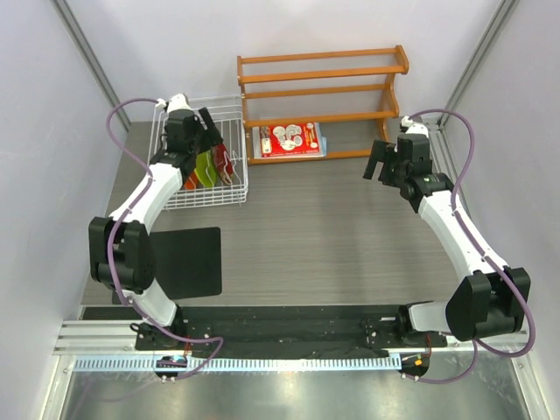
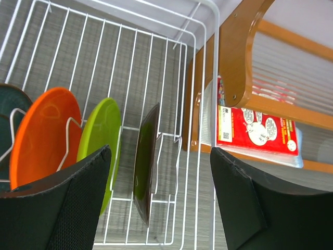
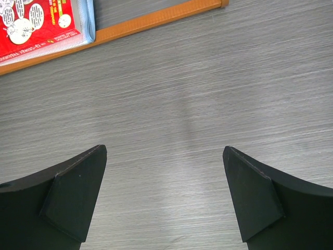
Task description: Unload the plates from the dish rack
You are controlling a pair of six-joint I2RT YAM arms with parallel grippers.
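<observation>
The white wire dish rack stands at the back left of the table; it also shows in the left wrist view. In it stand on edge a dark teal plate, an orange plate, a lime green plate and a dark red plate. The lime green plate and dark red plate show from above. My left gripper is open above the rack, its jaws either side of the dark red plate's rim, apart from it. My right gripper is open and empty over bare table.
An orange-brown wooden slatted shelf stands at the back, with a red-and-white printed packet on its bottom level. A black mat lies on the table near the left arm's base.
</observation>
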